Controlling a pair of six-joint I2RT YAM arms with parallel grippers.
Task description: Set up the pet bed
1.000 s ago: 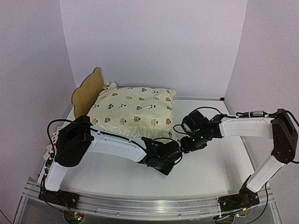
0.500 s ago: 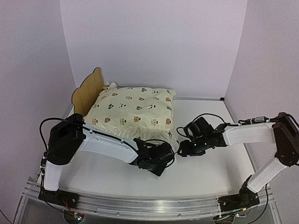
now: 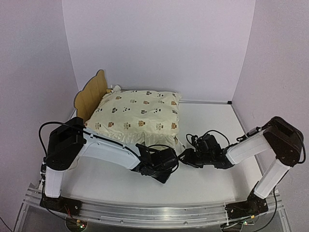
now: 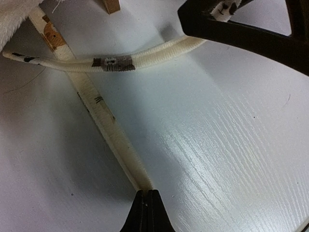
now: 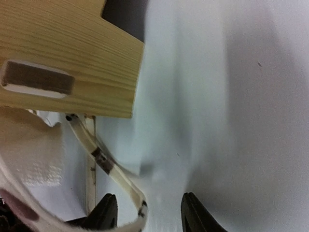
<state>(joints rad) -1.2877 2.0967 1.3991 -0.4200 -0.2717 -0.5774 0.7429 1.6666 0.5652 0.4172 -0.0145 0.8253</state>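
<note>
Pet bed stands at the table's far left corner, under a printed cushion; my left gripper is pressed together on a cream tie; my right gripper is spread, with a looped tie between its fingers.

Wears white shells and black joints on left arm and right arm. Trails thin black cables. Ends in black fingers.
</note>
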